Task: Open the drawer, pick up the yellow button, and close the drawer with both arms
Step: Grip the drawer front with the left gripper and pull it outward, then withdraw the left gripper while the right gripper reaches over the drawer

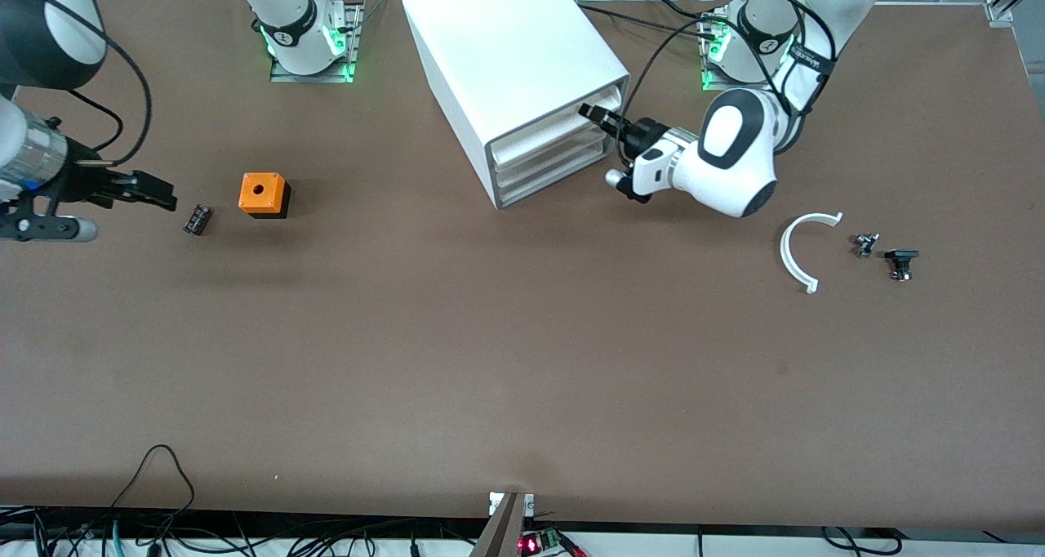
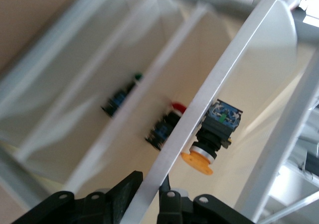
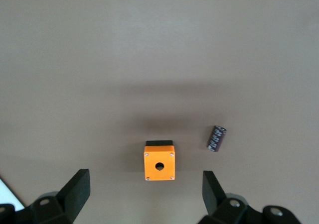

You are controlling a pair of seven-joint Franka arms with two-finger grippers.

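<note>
The left gripper [image 1: 598, 118] has its fingers [image 2: 124, 196] pinching the front lip of the drawer [image 2: 209, 92], top of the cabinet [image 1: 514, 59]. In the left wrist view the button [image 2: 212, 137] lies inside that drawer at about one o'clock from the fingers, orange cap toward them. The right gripper [image 1: 155, 191] moves with fingers spread over the tabletop [image 1: 490, 361] beside the orange cube [image 1: 263, 193], so the left arm is nearer.

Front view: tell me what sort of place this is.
Probably a robotics lab bench: two white jointed arms bolted to a brown table, a white four-drawer box cabinet, and loose cables along the table's edge nearest the camera.
</note>
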